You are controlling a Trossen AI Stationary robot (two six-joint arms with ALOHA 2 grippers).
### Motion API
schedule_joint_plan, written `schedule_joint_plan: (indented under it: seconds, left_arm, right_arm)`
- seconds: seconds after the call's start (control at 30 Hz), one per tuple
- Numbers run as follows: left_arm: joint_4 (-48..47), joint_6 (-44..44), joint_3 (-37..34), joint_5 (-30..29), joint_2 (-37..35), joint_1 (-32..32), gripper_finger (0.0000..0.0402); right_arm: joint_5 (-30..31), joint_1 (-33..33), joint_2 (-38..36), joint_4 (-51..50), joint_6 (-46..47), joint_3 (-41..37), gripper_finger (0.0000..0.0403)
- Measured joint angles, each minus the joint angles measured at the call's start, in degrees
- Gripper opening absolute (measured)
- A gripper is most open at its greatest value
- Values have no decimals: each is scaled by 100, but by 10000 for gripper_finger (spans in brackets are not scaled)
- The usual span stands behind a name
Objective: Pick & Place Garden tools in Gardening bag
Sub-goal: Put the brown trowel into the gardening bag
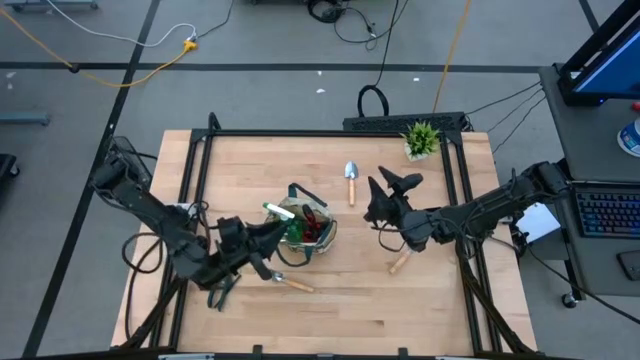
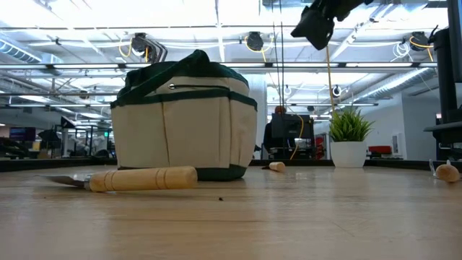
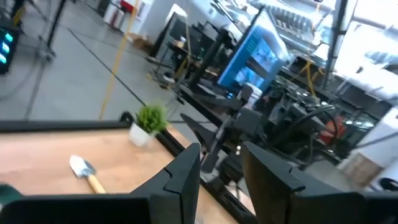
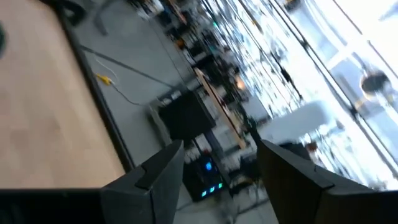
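High view. Gardening bag [image 1: 308, 226]: centre of the tabletop [image 1: 340, 300], mouth up; green and red contents show inside, individual items hard to make out. Trowel [image 1: 351, 180]: above and right of the bag, lying apart. Second wooden-handled tool [image 1: 290, 283]: below the bag, its metal end partly covered by the left arm. Third wooden handle [image 1: 400, 262]: right of centre, mostly hidden under the right arm. Potted plant [image 1: 421, 140]: upper right corner of the tabletop. Left end effector [image 1: 268, 236]: left arm reaches in low from the left, tip at the bag's left edge. Right end effector [image 1: 390, 190]: right arm stretches in from the right, wrist raised, fingers spread.

Low view. Bag [image 2: 184, 119] left of centre; wooden-handled tool [image 2: 123, 178] lies before it. Plant [image 2: 349, 137] right. Right end effector's tip [image 2: 315, 26] cut off at top.

Left wrist view. Fingers [image 3: 183, 177] spread, empty; trowel [image 3: 86, 172] and plant [image 3: 148, 123] beyond.

Right wrist view. Fingers [image 4: 163, 171] spread, empty; background blurred.
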Motion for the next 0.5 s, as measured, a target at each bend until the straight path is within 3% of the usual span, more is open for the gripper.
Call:
schedule_joint_plan:
  seconds: [0.3, 0.5]
  left_arm:
    - [-308, 149, 94, -2, -275, 373, 122]
    - [-1402, -17, 94, 3, -848, 628, 122]
  right_arm:
    - [-115, -825, 0, 216, 461, 0, 196]
    - [-938, -1285, 0, -29, 1527, 0, 196]
